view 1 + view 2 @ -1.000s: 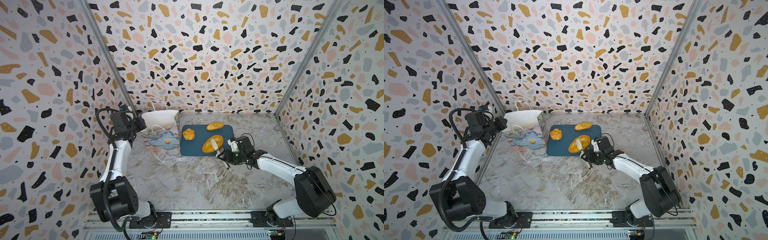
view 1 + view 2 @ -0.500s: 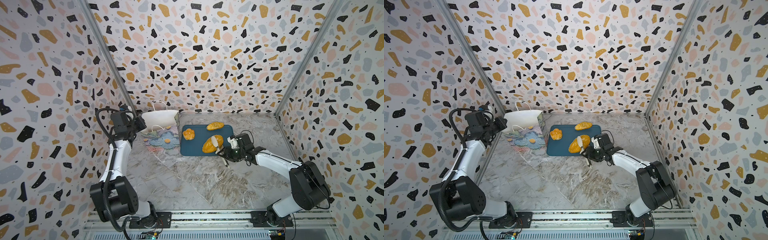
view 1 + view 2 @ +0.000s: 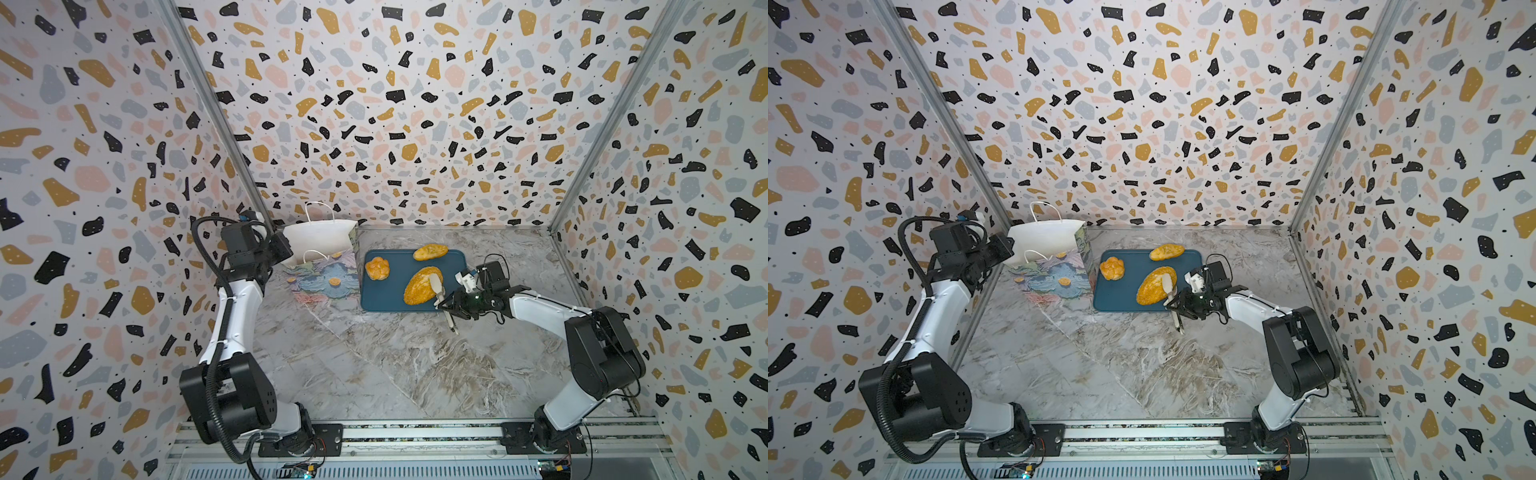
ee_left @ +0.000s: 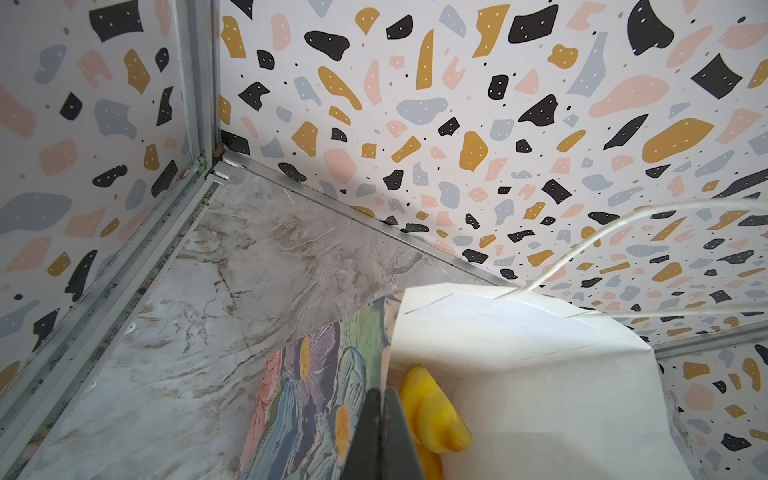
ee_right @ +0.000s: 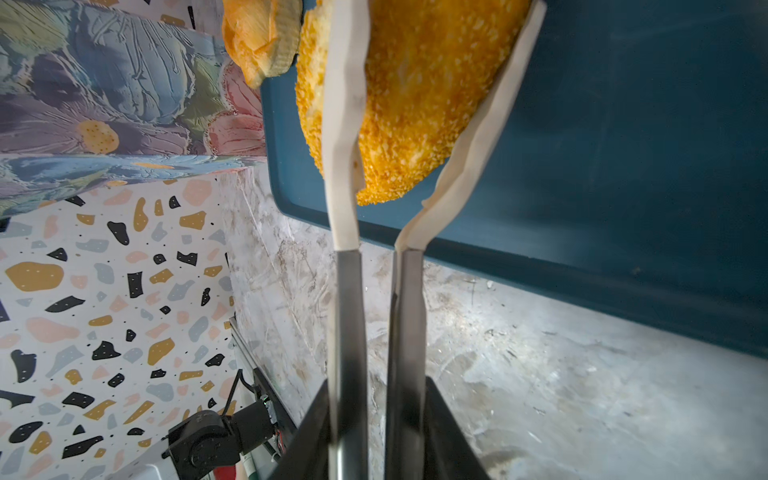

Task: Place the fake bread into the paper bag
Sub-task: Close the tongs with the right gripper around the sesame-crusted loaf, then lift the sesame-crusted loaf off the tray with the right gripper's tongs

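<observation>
The paper bag (image 3: pixel 320 270) (image 3: pixel 1054 276) stands at the back left, mouth open and white inside. My left gripper (image 3: pixel 286 249) (image 4: pixel 380 415) is shut on the bag's rim, and yellow fake bread (image 4: pixel 432 407) lies inside. On the dark blue tray (image 3: pixel 390 297) (image 3: pixel 1121 297) lie a seeded loaf (image 3: pixel 417 289) (image 3: pixel 1152 289), a round bun (image 3: pixel 377 268) (image 3: pixel 1112 268) and a long roll (image 3: pixel 430 252) (image 3: pixel 1167 252). My right gripper (image 3: pixel 451 301) (image 5: pixel 376 436) is shut on metal tongs (image 5: pixel 349 332). One white tip lies over the loaf (image 5: pixel 415 104), the other along its right side.
The bag (image 5: pixel 104 104) stands just left of the tray (image 5: pixel 623 145), near the back left corner post (image 4: pixel 203 83). Patterned walls close in three sides. Marble tabletop (image 3: pixel 374 365) stretches in front of the tray.
My right gripper has shifted slightly to the right, bringing the tongs' white tips toward the right side of the seeded loaf. The left arm and the bag have not moved.
</observation>
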`<state>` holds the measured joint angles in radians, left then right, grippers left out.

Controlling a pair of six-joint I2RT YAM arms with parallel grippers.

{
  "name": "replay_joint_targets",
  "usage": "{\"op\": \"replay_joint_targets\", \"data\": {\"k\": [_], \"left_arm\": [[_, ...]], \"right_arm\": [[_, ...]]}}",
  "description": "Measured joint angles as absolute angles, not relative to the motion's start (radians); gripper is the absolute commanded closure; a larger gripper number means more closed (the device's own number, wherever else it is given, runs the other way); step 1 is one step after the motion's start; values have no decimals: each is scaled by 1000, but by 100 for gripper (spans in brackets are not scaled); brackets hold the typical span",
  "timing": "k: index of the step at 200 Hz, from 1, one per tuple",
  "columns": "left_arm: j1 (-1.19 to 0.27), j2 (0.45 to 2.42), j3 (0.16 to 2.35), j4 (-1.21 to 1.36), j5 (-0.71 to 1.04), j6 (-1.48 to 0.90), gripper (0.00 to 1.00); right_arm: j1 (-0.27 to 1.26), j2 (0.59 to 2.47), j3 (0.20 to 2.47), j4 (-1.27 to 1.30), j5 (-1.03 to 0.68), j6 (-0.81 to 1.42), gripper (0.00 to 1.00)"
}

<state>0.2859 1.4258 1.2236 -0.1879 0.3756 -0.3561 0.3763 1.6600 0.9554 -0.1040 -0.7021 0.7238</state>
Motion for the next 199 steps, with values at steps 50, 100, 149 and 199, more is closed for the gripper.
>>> {"op": "replay_joint_targets", "data": {"k": [50, 100, 149, 199], "left_arm": [[286, 1426, 1223, -188, 376, -356, 100], [286, 1426, 1224, -188, 376, -356, 100], [286, 1426, 1224, -188, 376, -356, 100], [286, 1425, 1223, -188, 376, -356, 100]], "right_arm": [[360, 1661, 960, -105, -743, 712, 77], [345, 1578, 920, -88, -759, 723, 77], [336, 1482, 817, 5, -777, 780, 77], [336, 1437, 740, 96, -778, 845, 78]]}}
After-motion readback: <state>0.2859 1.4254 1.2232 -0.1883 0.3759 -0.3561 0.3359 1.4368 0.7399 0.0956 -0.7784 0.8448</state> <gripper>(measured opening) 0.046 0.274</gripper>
